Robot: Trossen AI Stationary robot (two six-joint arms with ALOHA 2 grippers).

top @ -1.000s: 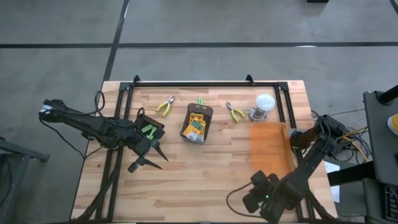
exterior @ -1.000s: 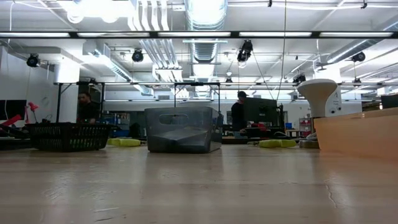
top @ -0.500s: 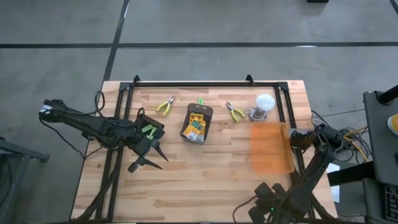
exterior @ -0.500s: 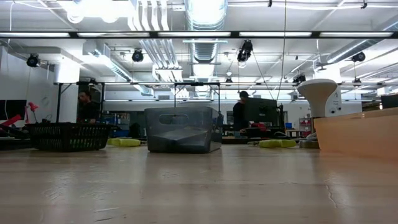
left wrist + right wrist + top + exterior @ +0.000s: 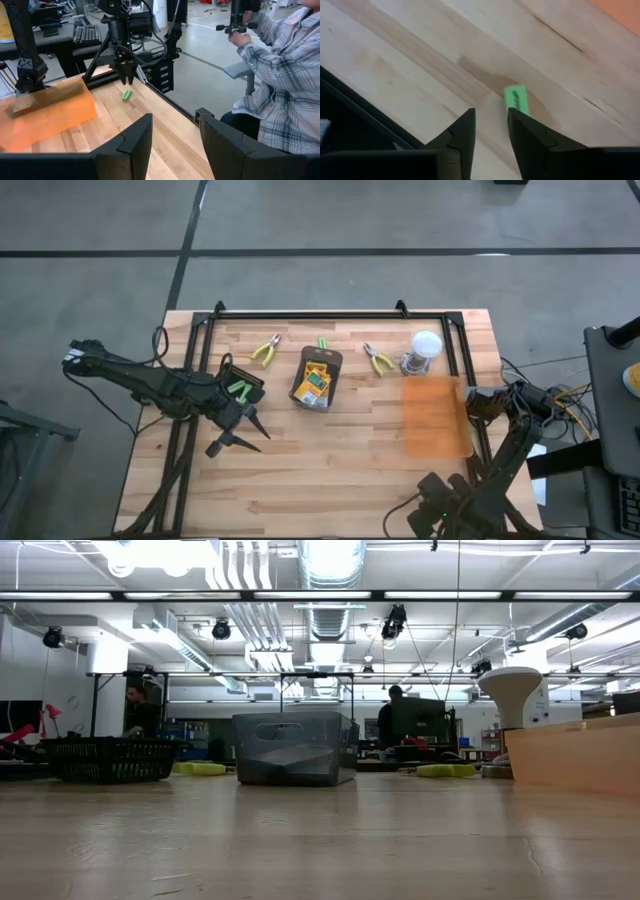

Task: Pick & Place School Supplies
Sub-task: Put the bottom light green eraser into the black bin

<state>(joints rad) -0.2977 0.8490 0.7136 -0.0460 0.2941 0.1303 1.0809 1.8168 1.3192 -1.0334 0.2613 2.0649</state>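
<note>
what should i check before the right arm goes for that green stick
1. Right gripper fingers open, nothing between them: ok.
2. Green stick lying flat on bare wood, free of other things: ok.
3. Stick lined up with the gap between the fingers: not ok, it lies just past one fingertip.
4. Left gripper out of the way: ok, it is open and empty at the table's left side.
5. Room left in the tray beside the crayon boxes: cannot tell.

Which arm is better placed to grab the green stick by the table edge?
Right: the right hand hangs just above the green stick, fingers open; the left hand sits far across the table.
</note>
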